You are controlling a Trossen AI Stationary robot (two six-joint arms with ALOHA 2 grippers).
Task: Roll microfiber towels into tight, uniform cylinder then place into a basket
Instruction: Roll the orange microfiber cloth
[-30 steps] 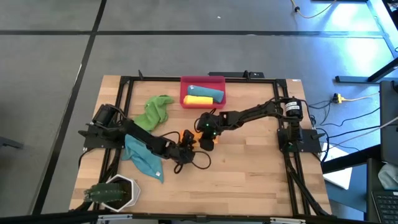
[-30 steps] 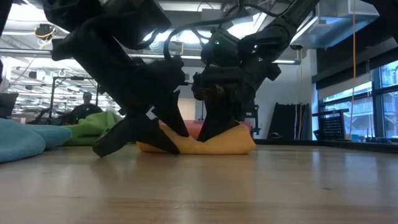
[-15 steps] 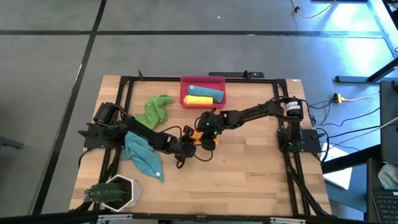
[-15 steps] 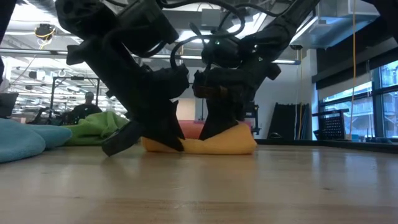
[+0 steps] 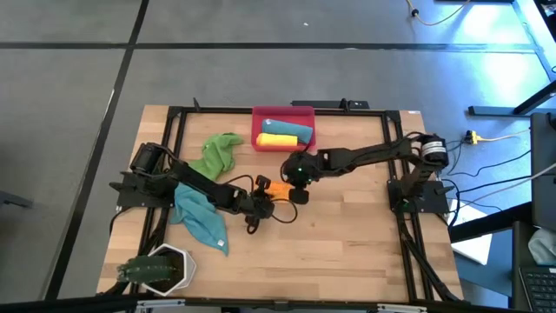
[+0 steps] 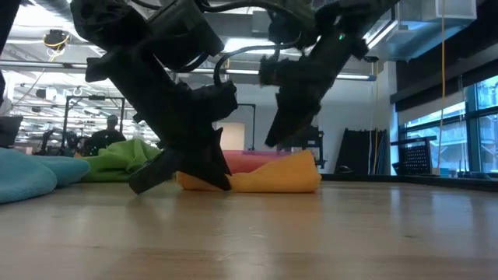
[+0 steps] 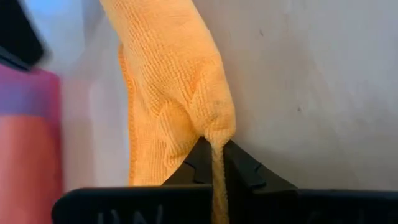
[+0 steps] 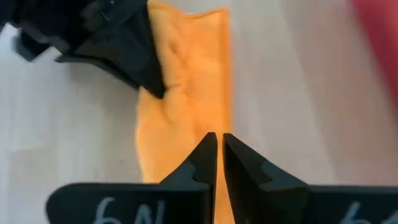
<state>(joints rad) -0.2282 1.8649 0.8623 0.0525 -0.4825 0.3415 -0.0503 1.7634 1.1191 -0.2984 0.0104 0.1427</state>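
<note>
Your orange towel (image 5: 279, 188) lies rolled on the wood table (image 5: 347, 243) at the centre of the high view, just below the basket (image 5: 283, 127), which holds 2 rolls, teal over yellow. Your left gripper (image 5: 262, 198) is clenched on the roll's left end, pinching a fold of cloth. Your right gripper (image 5: 299, 184) hangs just above its right end, fingers pressed together on nothing. A green towel (image 5: 215, 155) and a teal towel (image 5: 200, 219) lie left; bare wood spreads lower right. Beyond is a workshop.
</note>
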